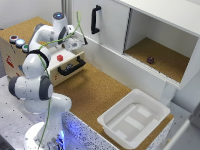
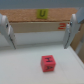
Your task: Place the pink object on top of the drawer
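Exterior view tells me most of the job is still ahead. The pink object lies inside the pulled-out tray of the drawer, just behind the black bar handle and below the cork top. It has not been lifted, and the cork top near the three round buttons does not carry it. So what is left, as I judge it, is the whole sequence: close on the cube, raise it clear of the tray wall, carry it over the cork top, let go.

My gripper hangs over the open tray, near the cube but not on it. From this camera I cannot read how far the fingers stand apart; the arm's own links blur into it.

Wrist view settles that. Both fingers sit wide apart at the two sides of the picture, holding nothing, with the pink object on the pale tray floor between them, apart from both, a dark mark on its upper face. A wooden wall with a small green block on top runs across beyond it.

Only the exterior camera shows the rest: a large white cabinet beyond the drawer, a tiny dark maroon item in its open compartment, and a white bin well away from the drawer.
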Robot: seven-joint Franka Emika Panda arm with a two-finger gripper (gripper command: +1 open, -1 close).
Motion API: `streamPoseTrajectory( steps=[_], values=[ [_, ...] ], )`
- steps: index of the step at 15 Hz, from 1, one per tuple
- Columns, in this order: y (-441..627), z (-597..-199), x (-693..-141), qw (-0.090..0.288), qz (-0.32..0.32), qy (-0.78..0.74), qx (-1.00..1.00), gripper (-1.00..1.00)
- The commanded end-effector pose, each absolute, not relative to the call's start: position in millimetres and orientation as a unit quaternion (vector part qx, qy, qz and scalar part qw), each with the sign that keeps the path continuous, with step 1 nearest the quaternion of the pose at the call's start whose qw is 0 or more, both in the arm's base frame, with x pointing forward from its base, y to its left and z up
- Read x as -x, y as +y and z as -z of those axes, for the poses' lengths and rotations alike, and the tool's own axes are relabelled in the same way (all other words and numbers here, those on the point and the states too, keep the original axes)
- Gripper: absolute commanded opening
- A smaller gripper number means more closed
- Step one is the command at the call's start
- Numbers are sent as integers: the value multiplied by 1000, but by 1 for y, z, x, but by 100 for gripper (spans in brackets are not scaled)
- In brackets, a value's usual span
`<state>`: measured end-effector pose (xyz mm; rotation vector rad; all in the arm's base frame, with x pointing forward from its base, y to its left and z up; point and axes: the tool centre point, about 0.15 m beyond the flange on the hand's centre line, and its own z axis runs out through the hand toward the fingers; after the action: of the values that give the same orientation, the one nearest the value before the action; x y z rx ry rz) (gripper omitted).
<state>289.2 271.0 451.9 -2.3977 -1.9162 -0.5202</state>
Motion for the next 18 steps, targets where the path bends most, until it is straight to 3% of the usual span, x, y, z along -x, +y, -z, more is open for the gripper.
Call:
streamPoseTrajectory(
  steps=[1, 8, 13, 18],
  values=[
    [322, -423, -325, 48, 83, -677, 730, 100],
    [335, -358, -342, 80, 26, -714, 695, 100],
    [328, -347, -361, 64, 35, -698, 713, 100],
    [323, -321, -368, 61, 6, -694, 718, 100]
  ],
)
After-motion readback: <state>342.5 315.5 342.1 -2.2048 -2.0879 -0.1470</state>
